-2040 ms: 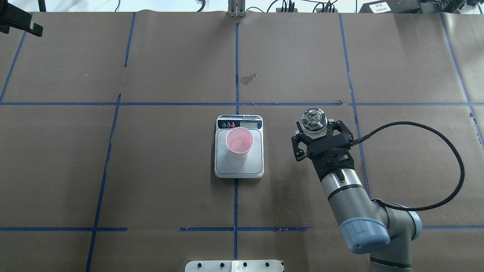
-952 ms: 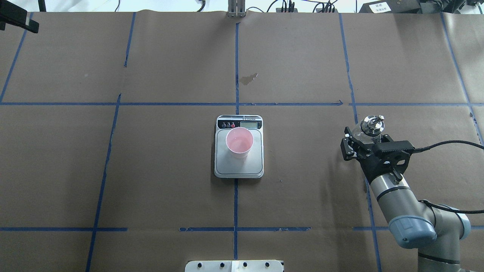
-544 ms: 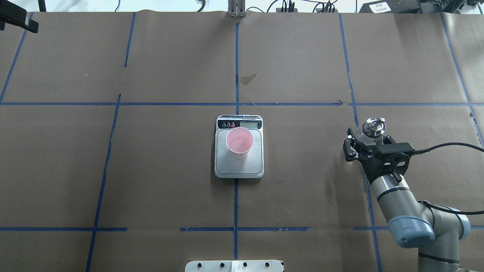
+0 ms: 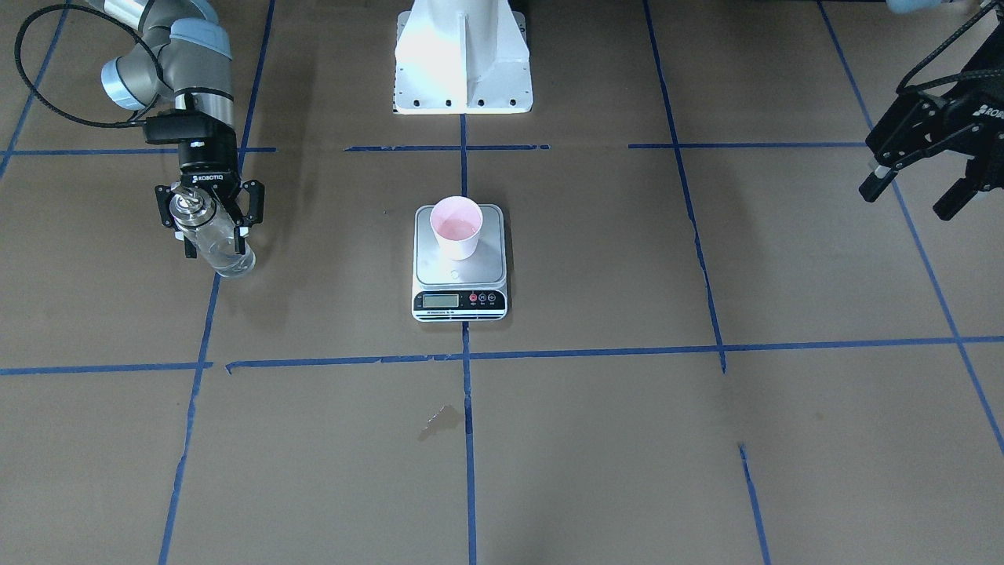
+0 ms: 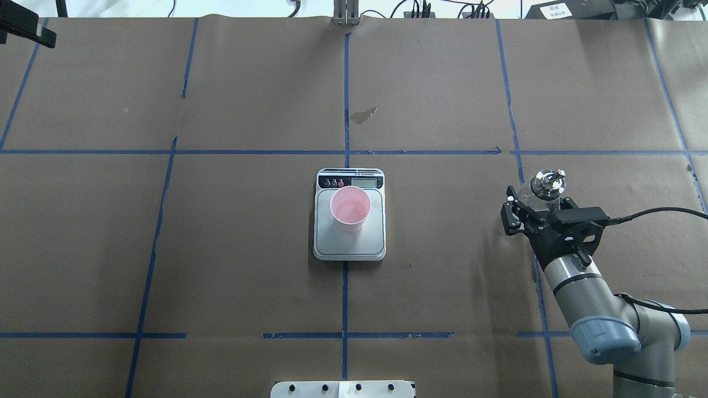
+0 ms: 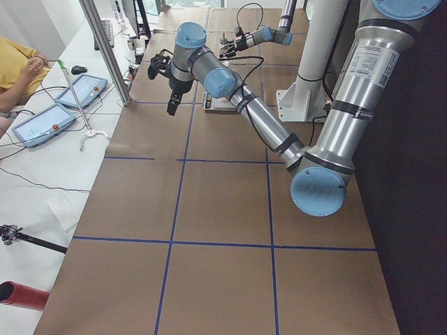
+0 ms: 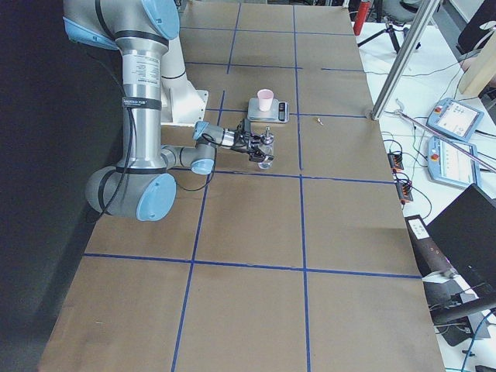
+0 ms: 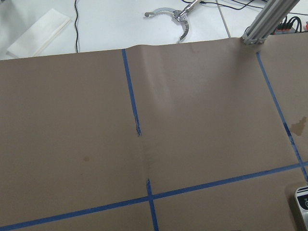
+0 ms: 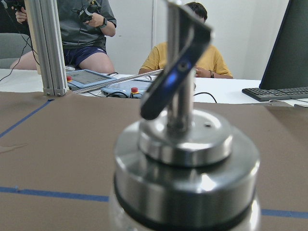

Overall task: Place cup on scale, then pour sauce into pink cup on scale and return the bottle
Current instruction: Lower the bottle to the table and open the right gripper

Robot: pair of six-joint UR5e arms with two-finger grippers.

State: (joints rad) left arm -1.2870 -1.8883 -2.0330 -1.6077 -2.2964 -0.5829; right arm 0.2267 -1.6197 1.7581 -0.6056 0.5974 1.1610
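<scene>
- The fingers point(image 5: 508, 213) of the right gripper point(image 4: 212, 235) are being pressed against opposite sides of the bottle point(image 4: 220, 251), just below its silver pour-spout cap point(image 5: 546, 182).
- The bottle is being held upright, with its base at the worktop point(image 4: 596, 439). Whether the base is resting on the worktop cannot be told.
- The sauce point(image 4: 229, 260) is being shown as a clear liquid in the lower part of the glass.
- The bottle is being held beside a blue tape line point(image 4: 205, 322), well apart from the scale point(image 4: 471, 271), on the robot's right.
- The cup point(image 4: 456, 226) is being carried upright on the scale's platform, near the middle.
- The fingers point(image 4: 874, 182) of the left gripper point(image 4: 914, 192) are being held apart with nothing between them, above the worktop at the robot's far left and well apart from the scale.
</scene>
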